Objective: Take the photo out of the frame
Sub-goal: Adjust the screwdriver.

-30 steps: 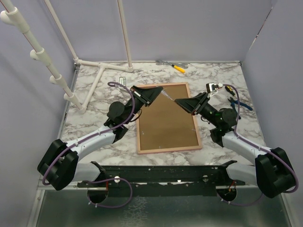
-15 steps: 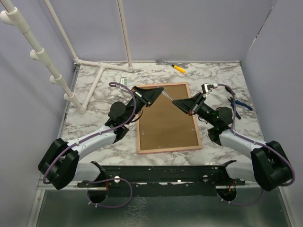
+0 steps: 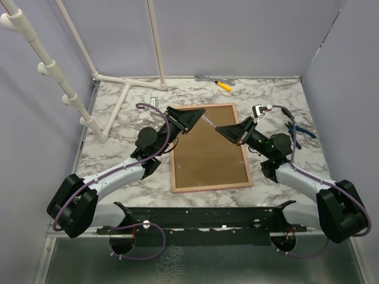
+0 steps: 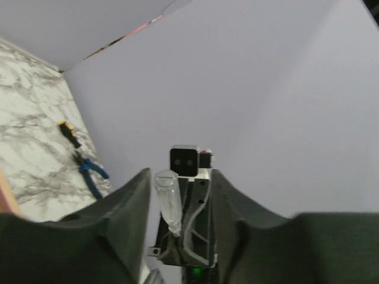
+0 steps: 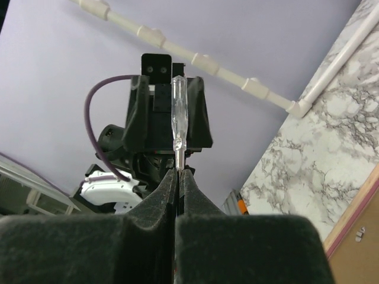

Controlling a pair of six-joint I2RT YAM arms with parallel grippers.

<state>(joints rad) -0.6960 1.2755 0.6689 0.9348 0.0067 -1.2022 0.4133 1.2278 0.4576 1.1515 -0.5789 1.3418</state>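
At the far left a white pipe stand (image 3: pixel 121 100) lies on the marble table (image 3: pixel 112 151). My left gripper (image 3: pixel 200 115) is raised over the far part of the frame (image 3: pixel 207 160), with its fingers partly apart. The clear handle of the small screwdriver (image 5: pixel 179 112) is between them, close to one finger, but they do not press it. My right gripper (image 5: pixel 179 176) faces it from the right, its jaws fully closed on the thin metal shaft of that tool. The frame lies flat on the table between my two arms, brown back up, with its pink border around it. The photo I cannot see from this side. Further right, a yellow-handled screwdriver (image 3: pixel 224 86) lies by the back wall and blue pliers (image 3: pixel 294 129) lie near my right arm
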